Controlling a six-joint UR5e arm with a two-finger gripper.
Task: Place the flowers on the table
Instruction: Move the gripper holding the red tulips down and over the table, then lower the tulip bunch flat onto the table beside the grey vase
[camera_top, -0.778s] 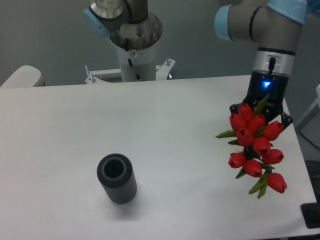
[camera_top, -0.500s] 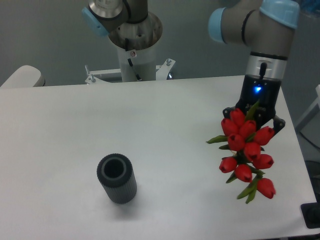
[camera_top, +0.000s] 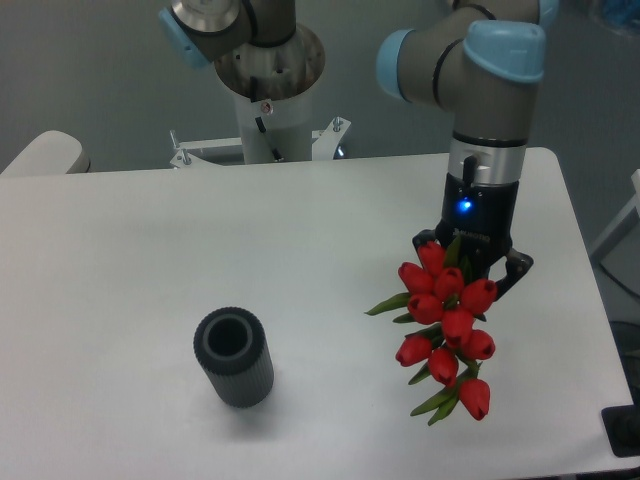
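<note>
The white counter (camera_top: 300, 260) fills most of the view, with a rounded corner visible at the far right. The arm enters from 12 o'clock and descends over the right half of the counter, ending in a black wrist section with a lit blue indicator. Below that indicator sits the pincer (camera_top: 470, 262), with dark finger parts showing on either side of the bunch.

The pincer is closed on the flowers (camera_top: 445, 325). The grip point lies at the upper end of the bunch, behind the topmost buds, so the exact contact on the stems is hidden. The bunch hangs from the pincer toward 6 o'clock, with a slight lean. The red tulip buds are stacked in a loose column, and the lowest bud hangs near the front edge of the counter. Green leaves project at 9 o'clock from the upper buds and at 7 o'clock from the lower ones. The lowest buds hang clear of the counter surface.

A dark grey ribbed cylinder vase (camera_top: 235, 357) stands upright on the counter at 9 o'clock from the flowers, well apart from them. Its open mouth faces up and holds nothing visible.

The robot base column (camera_top: 270, 100) stands beyond the far counter edge at 12 o'clock.
</note>
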